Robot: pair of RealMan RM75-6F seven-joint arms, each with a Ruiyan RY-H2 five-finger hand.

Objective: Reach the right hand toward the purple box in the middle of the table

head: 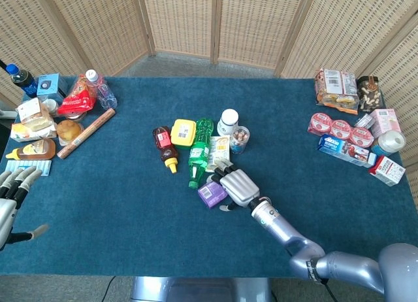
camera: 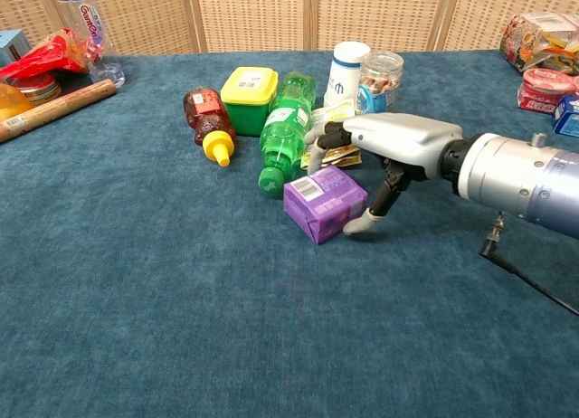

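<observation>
Thumb of rt hand [camera: 384,147] touching purple box [camera: 324,201].

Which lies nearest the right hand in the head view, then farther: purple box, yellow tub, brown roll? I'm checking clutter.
1. purple box, right at the right hand.
2. yellow tub, up-left in the middle cluster.
3. brown roll, far left.

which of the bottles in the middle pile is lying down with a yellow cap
The brown sauce bottle, left of the yellow tub; the green bottle beside it has a green cap.
</observation>
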